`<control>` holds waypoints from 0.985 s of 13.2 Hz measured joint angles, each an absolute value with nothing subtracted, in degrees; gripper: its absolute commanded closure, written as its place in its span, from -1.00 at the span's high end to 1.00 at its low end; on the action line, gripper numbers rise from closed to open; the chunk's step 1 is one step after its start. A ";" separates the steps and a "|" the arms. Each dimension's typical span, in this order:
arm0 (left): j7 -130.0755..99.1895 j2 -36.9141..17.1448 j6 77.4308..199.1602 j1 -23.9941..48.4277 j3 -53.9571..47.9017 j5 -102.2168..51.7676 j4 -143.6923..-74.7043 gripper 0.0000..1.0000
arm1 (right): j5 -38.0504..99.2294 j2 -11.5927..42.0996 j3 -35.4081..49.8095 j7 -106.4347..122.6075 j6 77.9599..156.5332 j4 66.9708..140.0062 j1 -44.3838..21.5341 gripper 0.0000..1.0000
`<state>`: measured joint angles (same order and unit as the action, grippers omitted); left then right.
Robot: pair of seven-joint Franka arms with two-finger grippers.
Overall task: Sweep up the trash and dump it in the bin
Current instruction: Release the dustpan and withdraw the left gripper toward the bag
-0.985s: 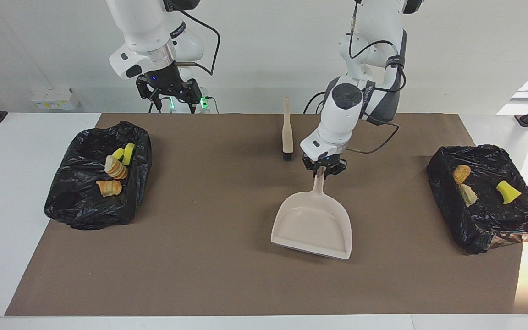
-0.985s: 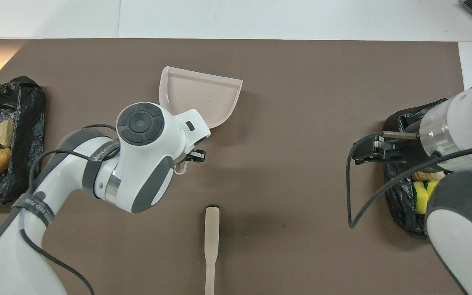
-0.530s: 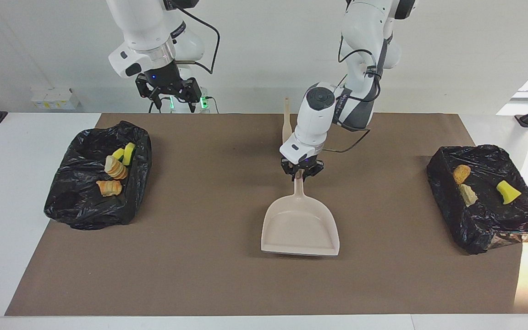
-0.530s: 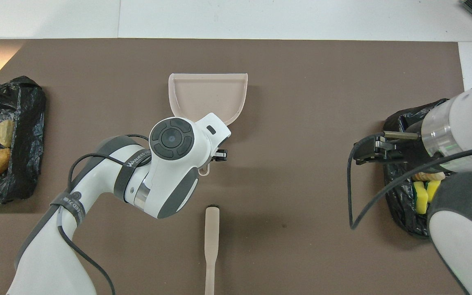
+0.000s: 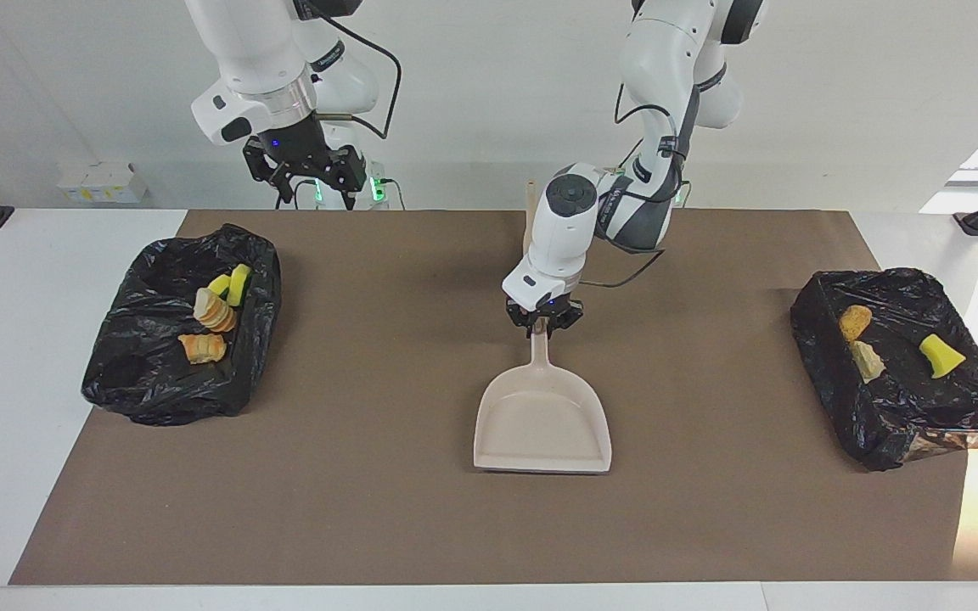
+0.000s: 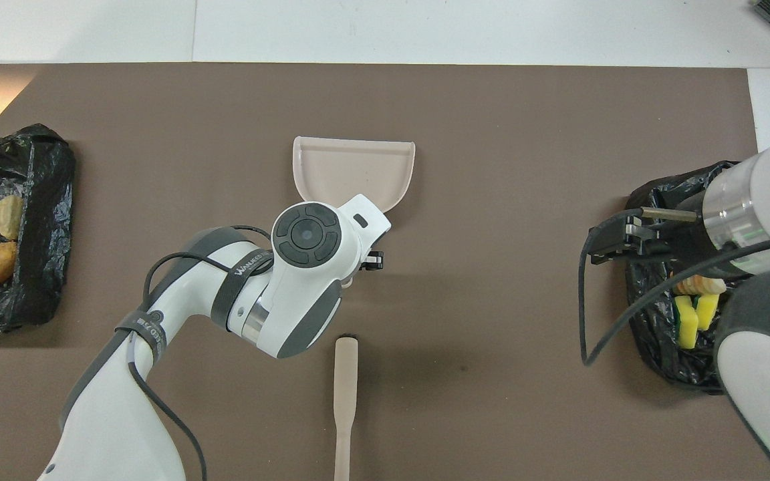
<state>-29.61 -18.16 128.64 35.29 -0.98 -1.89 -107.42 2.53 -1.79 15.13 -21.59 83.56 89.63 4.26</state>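
My left gripper is opening around the handle of the beige dustpan, which sits empty and low on the brown mat at the table's middle; in the overhead view the pan shows past my wrist. The trash lies in two black-lined bins: yellow wedges and striped rolls in the bin at the right arm's end, and a roll and a yellow wedge in the bin at the left arm's end. My right gripper is open and empty, raised by the first bin.
A beige brush lies on the mat nearer to the robots than the dustpan, its bristle end toward the pan. The brown mat covers most of the white table. No loose pieces show on the mat.
My left gripper has carried the dustpan toward the right arm's end and turned it square to the table. My right gripper has barely moved.
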 measured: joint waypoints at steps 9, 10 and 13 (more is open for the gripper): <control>-31.53 -13.97 116.11 30.93 3.83 1.44 -99.11 1.00 | 1.77 -0.69 0.16 -18.45 83.47 87.72 -7.14 1.00; -30.15 -13.94 115.08 29.32 4.04 1.55 -97.73 1.00 | 1.73 -0.70 -0.73 -17.49 83.35 87.87 -7.31 1.00; -26.21 -13.84 113.87 24.40 4.55 2.44 -94.96 1.00 | 0.87 -0.89 -1.10 -16.99 83.07 88.84 -7.34 1.00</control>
<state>-26.21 -13.84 113.87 24.40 4.55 2.44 -94.96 0.87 -0.89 -1.10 -16.99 83.07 88.84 -7.34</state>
